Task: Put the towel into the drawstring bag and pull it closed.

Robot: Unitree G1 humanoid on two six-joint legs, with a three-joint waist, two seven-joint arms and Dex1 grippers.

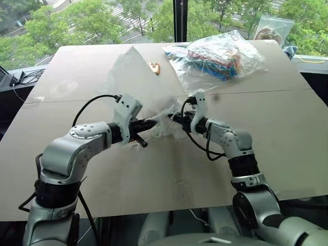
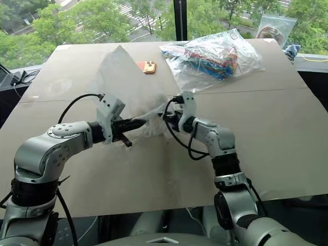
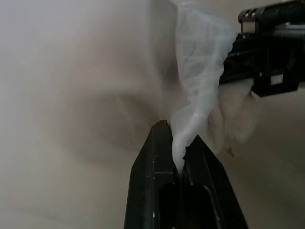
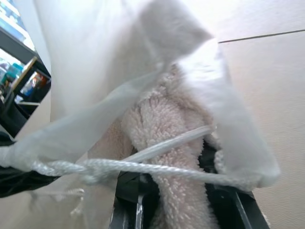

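The drawstring bag, white and translucent, stands up off the table between my two arms. My left gripper is shut on a pinch of the bag's thin fabric at one side of the mouth. Facing it, my right gripper is shut on the beige terry towel and holds it at the bag's mouth. The bag's fabric drapes over the towel's top. Thin white cords cross in front of the towel. The two gripper tips sit close together above the table's middle.
A clear plastic bag of colourful items lies at the back right of the table. A small orange object sits behind the drawstring bag. Another plastic bag leans at the far right corner. Cables lie off the left edge.
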